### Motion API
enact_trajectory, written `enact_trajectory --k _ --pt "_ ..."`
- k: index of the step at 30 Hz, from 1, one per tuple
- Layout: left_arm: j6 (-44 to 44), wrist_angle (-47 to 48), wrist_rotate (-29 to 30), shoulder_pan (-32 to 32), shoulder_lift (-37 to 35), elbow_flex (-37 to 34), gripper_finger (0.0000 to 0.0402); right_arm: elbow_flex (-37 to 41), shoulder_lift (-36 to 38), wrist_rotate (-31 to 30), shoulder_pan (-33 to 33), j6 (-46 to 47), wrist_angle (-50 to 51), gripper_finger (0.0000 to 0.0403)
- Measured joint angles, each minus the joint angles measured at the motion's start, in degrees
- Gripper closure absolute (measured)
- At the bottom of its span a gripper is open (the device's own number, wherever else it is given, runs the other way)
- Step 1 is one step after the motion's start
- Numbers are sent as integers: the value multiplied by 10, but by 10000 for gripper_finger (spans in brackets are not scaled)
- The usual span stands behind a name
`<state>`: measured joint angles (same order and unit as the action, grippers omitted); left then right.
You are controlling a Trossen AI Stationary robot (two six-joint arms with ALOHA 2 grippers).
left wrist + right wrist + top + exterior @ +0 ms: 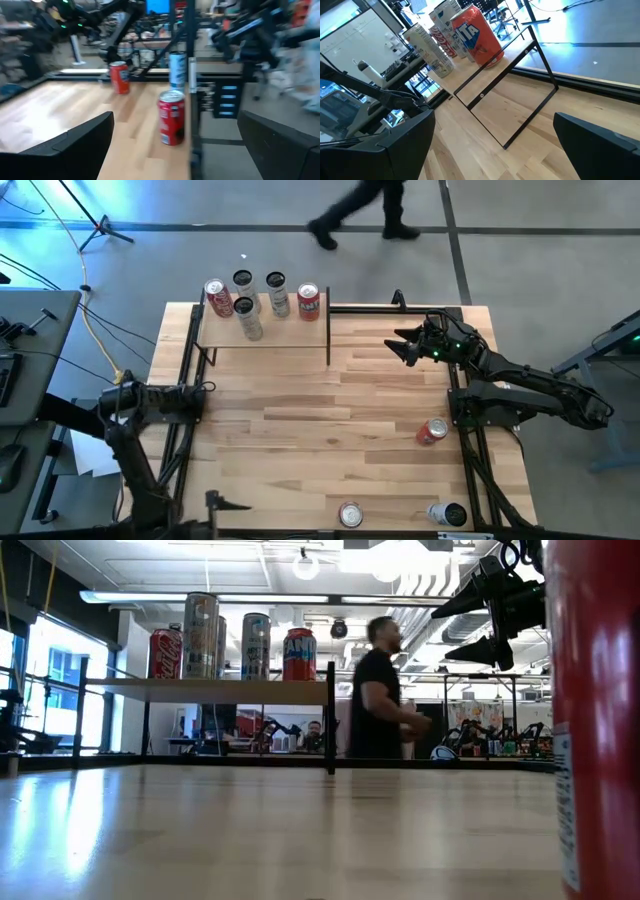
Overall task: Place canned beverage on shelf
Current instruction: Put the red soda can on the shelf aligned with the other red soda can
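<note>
Five cans (248, 318) standing on shelf (290, 330); right hand (401, 346) hovering wide open, empty, right of it; left hand (200, 402) wide open, empty, at desk's (320, 410) front edge.

Overhead and table-level cameras both catch the shelf (262, 330); wrist cameras look forward.

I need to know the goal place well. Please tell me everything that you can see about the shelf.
The shelf is a small rectangular board of pale plain wood, raised level above the tabletop on thin black metal posts. It stands at the far left part of the table. Five cans stand upright on it, four toward its back edge and one nearer the front; one of them is the red can at its right end. Neither gripper touches it.
</note>
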<state>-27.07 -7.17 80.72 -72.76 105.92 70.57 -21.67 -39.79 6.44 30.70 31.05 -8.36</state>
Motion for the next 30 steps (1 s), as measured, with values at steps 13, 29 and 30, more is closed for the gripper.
enact_trajectory --k 13,29,30 --pt "-12 -1 40 -57 -5 0 2 0 0 -3 1 -27 -11 9" --pt "60 12 94 -60 -20 0 2 0 -13 113 -90 82 -147 9" --pt "54 13 94 -60 -20 0 2 0 -17 126 -106 91 -175 9"
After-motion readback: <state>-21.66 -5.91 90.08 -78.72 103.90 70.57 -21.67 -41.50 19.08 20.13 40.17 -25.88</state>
